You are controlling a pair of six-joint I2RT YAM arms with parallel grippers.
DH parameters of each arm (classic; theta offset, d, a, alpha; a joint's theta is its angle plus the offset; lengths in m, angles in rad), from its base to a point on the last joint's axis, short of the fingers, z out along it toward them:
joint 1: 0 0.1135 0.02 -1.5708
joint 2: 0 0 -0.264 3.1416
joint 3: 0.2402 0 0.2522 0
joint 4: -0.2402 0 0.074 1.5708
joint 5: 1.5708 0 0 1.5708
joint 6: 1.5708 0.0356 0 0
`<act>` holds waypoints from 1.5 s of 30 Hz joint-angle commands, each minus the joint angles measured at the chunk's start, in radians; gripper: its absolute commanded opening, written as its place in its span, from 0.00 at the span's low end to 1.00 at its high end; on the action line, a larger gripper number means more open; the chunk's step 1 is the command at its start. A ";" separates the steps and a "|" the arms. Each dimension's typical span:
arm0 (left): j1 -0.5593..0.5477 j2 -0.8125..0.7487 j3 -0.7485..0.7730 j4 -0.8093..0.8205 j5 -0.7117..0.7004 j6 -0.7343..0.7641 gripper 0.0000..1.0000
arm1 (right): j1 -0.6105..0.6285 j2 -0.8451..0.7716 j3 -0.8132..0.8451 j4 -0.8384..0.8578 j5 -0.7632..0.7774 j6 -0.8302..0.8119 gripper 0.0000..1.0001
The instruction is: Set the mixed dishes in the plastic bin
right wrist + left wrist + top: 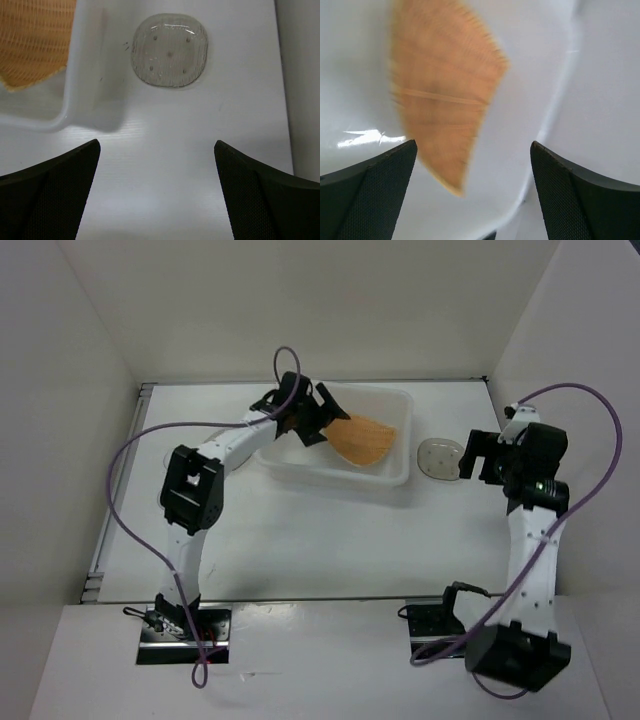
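Plate [362,440]: in bin [335,477], corner toward left gripper [328,420]
Left gripper: released
Right gripper [157,145]: released, before dish [170,50] beside bin

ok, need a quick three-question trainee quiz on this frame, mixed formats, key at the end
1. True or false: the orange plate is inside the plastic bin.
2. Pick one. The speckled dish sits: A) in the bin; B) on the table, to the right of the bin; C) under the plate.
3. Fill the gap: the left gripper and the right gripper both have their jaws ___.

Key: 1 true; 2 B; 3 open.
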 commanded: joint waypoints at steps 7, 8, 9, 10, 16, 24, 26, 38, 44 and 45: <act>0.079 -0.419 0.186 -0.194 -0.050 0.444 1.00 | -0.144 0.646 0.231 0.088 -0.402 0.067 0.99; 0.088 -0.489 0.143 -0.194 -0.050 0.460 1.00 | -0.144 0.732 0.326 0.054 -0.433 0.052 0.99; 0.088 -0.529 0.088 -0.167 -0.050 0.469 1.00 | -0.159 0.811 0.366 0.008 -0.462 0.029 0.99; 0.101 -0.568 -0.034 -0.148 -0.050 0.460 1.00 | -0.170 0.916 0.394 0.008 -0.462 0.017 0.99; 0.172 -0.799 -0.302 -0.137 -0.008 0.431 1.00 | -0.161 1.091 0.495 0.068 -0.266 -0.019 0.99; 0.267 -0.916 -0.471 -0.188 -0.008 0.441 1.00 | -0.112 1.252 0.586 0.104 -0.232 -0.019 0.97; 0.276 -0.927 -0.490 -0.188 0.003 0.422 1.00 | -0.101 1.287 0.598 0.114 -0.245 -0.010 0.88; 0.286 -0.866 -0.502 -0.117 0.023 0.343 1.00 | -0.061 1.341 0.620 0.103 -0.220 0.029 0.06; 0.286 -0.886 -0.534 -0.104 -0.001 0.325 1.00 | -0.091 1.114 0.592 0.094 -0.156 -0.031 0.00; 0.286 -0.901 -0.548 -0.104 -0.017 0.325 1.00 | -0.100 1.071 0.580 0.094 -0.143 -0.042 0.00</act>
